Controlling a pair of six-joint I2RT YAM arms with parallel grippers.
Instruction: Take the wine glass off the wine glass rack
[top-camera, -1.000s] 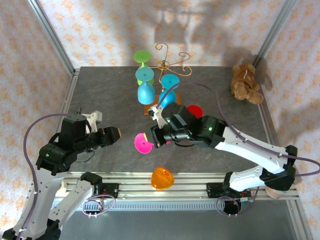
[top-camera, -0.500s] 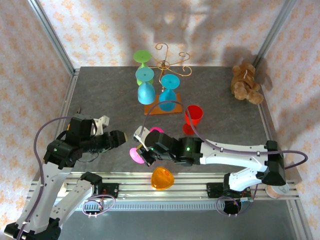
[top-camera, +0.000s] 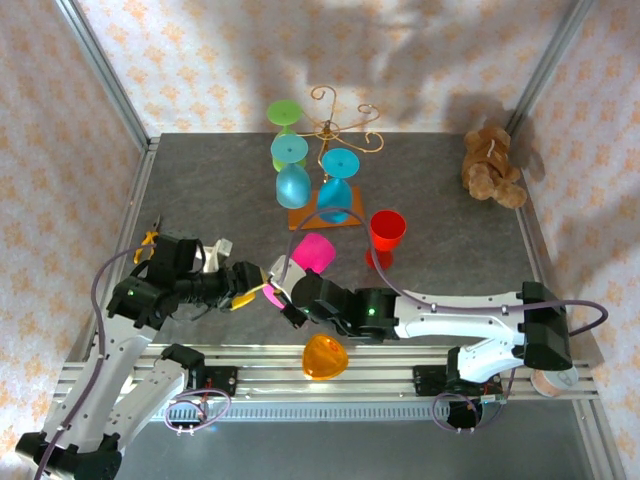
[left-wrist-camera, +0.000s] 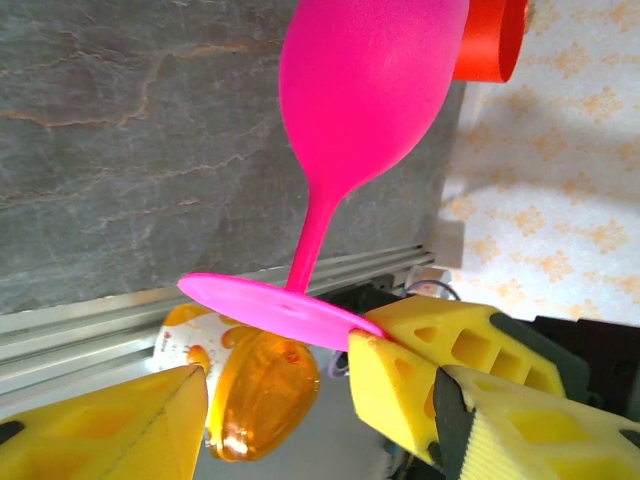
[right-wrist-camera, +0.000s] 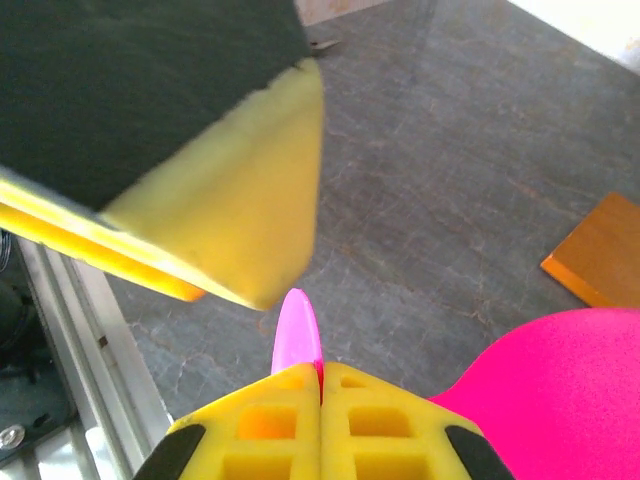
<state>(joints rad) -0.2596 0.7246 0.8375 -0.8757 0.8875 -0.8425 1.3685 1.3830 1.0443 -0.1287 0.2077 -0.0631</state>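
1. Right gripper is clamped on the foot rim of the pink plastic wine glass. The glass is off and well apart from the thin gold wire wine glass rack. It's held well above the grey stone-look table nr the front edge, bowl tipped toward the rack.
2. Left gripper is spread wide, one yellow foam pad each side of the flat foot. One pad is touching the disc edge or just beside it, can't tell which.
3. Reads as a hand-over. To do it well, left should close squarely across the foot or stem before right lets go. It's a thin disc in smooth plastic, so prob. quick to pivot in a light pinch.
4. Pose: right arm is stretched low across to the left side, forearm nr flat. Left arm is bent, wrist turned inward, the two grippers nose to nose.
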